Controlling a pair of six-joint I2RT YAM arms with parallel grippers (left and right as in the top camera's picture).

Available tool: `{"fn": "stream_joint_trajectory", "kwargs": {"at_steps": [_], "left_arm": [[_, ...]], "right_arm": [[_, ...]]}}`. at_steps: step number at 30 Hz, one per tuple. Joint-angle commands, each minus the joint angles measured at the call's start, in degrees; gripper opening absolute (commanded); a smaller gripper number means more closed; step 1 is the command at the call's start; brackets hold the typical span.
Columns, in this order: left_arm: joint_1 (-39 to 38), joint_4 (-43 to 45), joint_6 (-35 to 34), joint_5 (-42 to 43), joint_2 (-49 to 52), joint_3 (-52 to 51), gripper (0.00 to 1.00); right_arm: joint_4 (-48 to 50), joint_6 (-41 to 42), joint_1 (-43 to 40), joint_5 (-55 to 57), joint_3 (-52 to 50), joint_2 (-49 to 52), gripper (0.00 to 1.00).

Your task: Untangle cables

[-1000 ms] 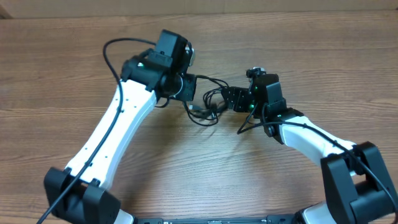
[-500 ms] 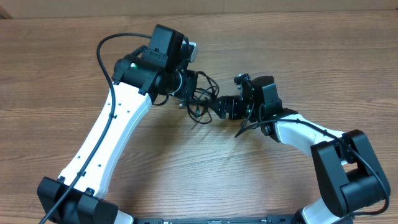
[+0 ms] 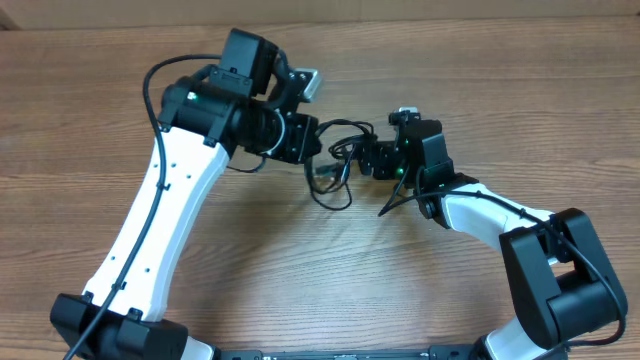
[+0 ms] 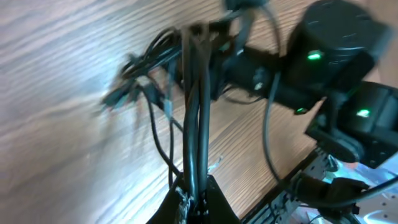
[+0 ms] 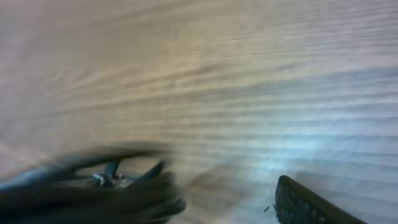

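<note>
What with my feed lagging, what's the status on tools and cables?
Left tool shut on cables. Right tool at the tangle, grip unclear, wrist view blurred. Cables knotted between tools. No obstruction seen.

looks like a robotics lab (wood-grain table (image 3: 80,120), two mounted arms (image 3: 155,215)).

A wood-grain table (image 3: 480,100) carries a loose tangle of black cables (image 3: 327,174).

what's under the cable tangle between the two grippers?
Only bare wood table shows beneath the cables; the lower loop appears to rest on it. Strand ends run into the left gripper and right gripper, which cover them.
</note>
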Motion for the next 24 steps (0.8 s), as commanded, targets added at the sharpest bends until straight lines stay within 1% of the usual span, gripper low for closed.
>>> {"fn": "stream_joint_trajectory", "kwargs": {"at_steps": [1,2,4,5,7,9,11,13,14,15,16,18,19,20,21,22,24], "left_arm": [[0.66,-1.11,-2.14,-4.61,-0.79,1.62,0.04],[0.66,-0.98,-2.14,-4.61,-0.79,1.62,0.04],[0.66,-0.98,-2.12,-4.66,-0.79,1.62,0.04],[0.66,-0.90,-2.12,-4.98,-0.79,1.62,0.04],[0.66,-0.74,-2.12,-7.69,-0.79,1.62,0.04],[0.66,-0.74,-2.16,-13.09,-0.76,1.57,0.04],[0.66,0.11,-3.87,-20.06,-0.31,1.57,0.04],[0.66,1.03,-4.98,-21.24,-0.07,1.53,0.04],[0.66,1.77,-4.92,-19.78,0.17,1.53,0.04],[0.66,2.08,-4.85,-17.79,0.33,1.53,0.04],[0.66,2.45,-2.56,-13.51,0.35,1.53,0.04],[0.66,3.23,2.71,-5.77,0.35,1.53,0.04],[0.66,3.87,4.37,-1.36,0.35,1.53,0.04],[0.72,4.39,5.90,3.93,0.35,1.53,0.05],[0.74,4.28,5.73,4.79,0.35,1.53,0.06],[0.76,3.28,3.61,4.70,0.35,1.53,0.04],[0.76,1.77,0.63,5.49,0.35,1.53,0.04]], "right_arm": [[2.86,-0.28,-0.02,-0.17,0.52,0.37,0.48],[4.07,-0.26,0.00,-3.45,0.52,0.37,0.30],[4.79,0.44,0.00,-5.97,0.52,0.37,0.09],[4.35,1.84,0.00,-6.38,0.52,0.37,0.04],[1.05,2.43,-0.02,-6.16,0.52,0.37,0.04],[-3.04,3.34,-0.02,-6.16,0.52,0.37,0.04],[-9.90,3.37,0.00,-6.19,0.52,0.35,0.04],[-13.66,3.34,0.00,-6.16,0.52,0.22,0.04],[-16.11,3.15,0.00,-6.23,0.52,-0.33,0.04],[-16.65,3.15,-0.02,-6.75,0.52,-0.98,0.12],[-16.65,3.10,-0.02,-8.39,0.61,-1.97,0.32],[-16.46,2.03,-0.02,-11.47,1.05,-3.41,0.36],[-16.24,1.38,-0.02,-12.15,1.22,-4.28,0.41],[-16.04,1.33,-0.09,-11.67,1.22,-5.14,0.41],[-16.04,1.22,-0.13,-10.88,1.22,-5.62,0.40],[-16.15,1.22,-0.13,-9.16,1.22,-5.88,0.40],[-16.28,1.22,-0.13,-6.78,1.22,-5.92,0.40]]}}
